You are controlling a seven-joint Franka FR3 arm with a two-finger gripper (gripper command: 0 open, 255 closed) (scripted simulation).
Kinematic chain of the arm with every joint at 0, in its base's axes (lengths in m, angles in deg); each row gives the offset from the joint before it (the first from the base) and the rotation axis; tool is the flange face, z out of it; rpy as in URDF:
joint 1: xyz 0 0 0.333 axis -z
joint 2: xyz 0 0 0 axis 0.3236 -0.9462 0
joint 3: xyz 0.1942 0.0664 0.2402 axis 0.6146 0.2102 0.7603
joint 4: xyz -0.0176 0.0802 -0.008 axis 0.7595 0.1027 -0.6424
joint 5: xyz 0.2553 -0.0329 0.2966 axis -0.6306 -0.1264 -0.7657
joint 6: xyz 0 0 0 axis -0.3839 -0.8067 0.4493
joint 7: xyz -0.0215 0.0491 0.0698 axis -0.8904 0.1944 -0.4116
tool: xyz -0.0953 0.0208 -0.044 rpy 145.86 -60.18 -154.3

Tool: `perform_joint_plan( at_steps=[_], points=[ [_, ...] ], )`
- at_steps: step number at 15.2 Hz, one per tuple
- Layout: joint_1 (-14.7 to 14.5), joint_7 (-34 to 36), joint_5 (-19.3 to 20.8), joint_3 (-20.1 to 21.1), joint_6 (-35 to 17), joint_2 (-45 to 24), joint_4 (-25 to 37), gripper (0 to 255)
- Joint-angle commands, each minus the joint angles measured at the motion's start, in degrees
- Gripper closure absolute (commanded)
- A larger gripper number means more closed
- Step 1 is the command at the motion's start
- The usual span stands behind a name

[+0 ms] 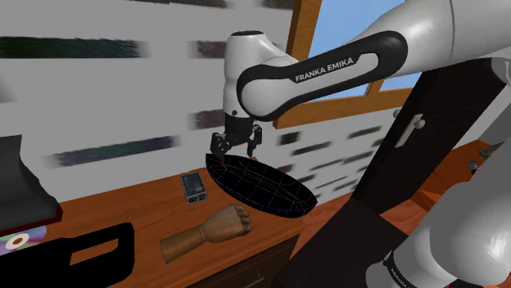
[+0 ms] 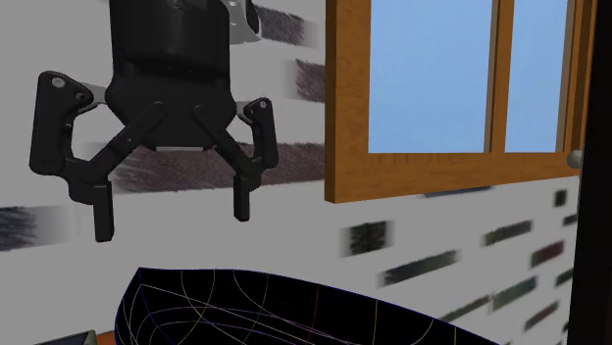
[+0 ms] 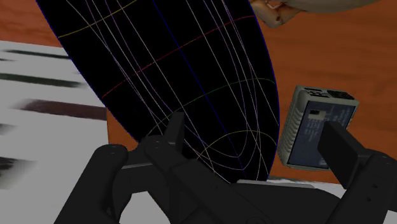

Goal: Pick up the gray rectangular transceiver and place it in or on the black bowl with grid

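Two black fingers [image 2: 101,211] stand wide apart, gripping nothing, as the gripper [image 2: 173,221] hangs over the wall-side end of the black gridded bowl [image 1: 262,186]. The grey transceiver [image 1: 194,186] lies flat on the wooden table [image 1: 106,209] just beside the bowl (a wooden hand [image 1: 209,231] lies nearby).

The gripper [image 1: 236,152] hung over the black bowl's [image 1: 262,188] edge, with the wall [image 1: 98,98] close behind it. The air above the gray transceiver [image 1: 194,187], just beside the bowl, was open. A wooden hand [image 1: 209,231] lay near.
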Motion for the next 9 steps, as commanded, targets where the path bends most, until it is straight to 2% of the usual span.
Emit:
perform_joint_plan(
  at_steps=[1, 9],
  points=[
    [-0.5, 2.7, 2.3, 0.5, -1.3, -4.5, 2.9, 0],
    [-5.9, 12.4, 11.5, -0.4, -2.3, -23.5, 18.9, 0]
  ],
)
